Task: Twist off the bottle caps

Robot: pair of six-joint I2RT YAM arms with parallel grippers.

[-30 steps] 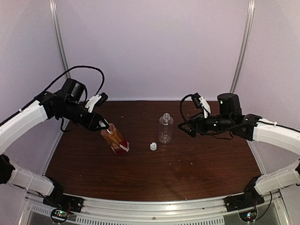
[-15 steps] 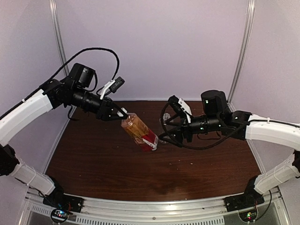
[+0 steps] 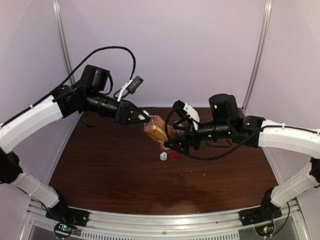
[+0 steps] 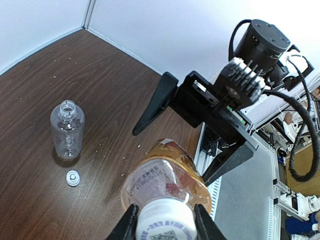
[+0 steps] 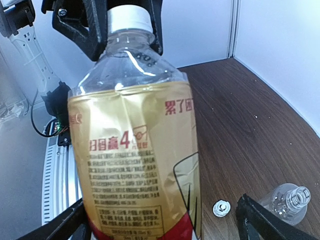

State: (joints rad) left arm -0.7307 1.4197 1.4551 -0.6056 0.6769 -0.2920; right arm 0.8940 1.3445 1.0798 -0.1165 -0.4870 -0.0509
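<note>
The dark wooden counter (image 3: 100, 165) fills the lower half of the overhead view, with pale walls along its far, left and right edges. The white left arm (image 3: 30, 122) reaches in from the left edge and the white right arm (image 3: 285, 140) from the right edge, and they meet above the middle of the counter, somewhat nearer the far edge. Between them hangs the amber bottle (image 3: 157, 131), lifted clear of the counter and tilted, its neck toward the left edge and its base toward the right. It carries a gold label with dark print and a red band near the base. The left fingers (image 4: 128, 224) are clenched on its white cap (image 4: 165, 222), one on each side. The right fingers (image 4: 156, 102) are spread wide on either side of the bottle's lower body; one is plainly clear of it, and whether the other touches it cannot be told. The clear bottle (image 4: 67, 131) stands upright on the counter near the middle, its neck open; in the overhead view the right arm hides it. A loose white cap (image 3: 163, 156) lies on the counter near the middle, close beside the clear bottle but apart from it.
</note>
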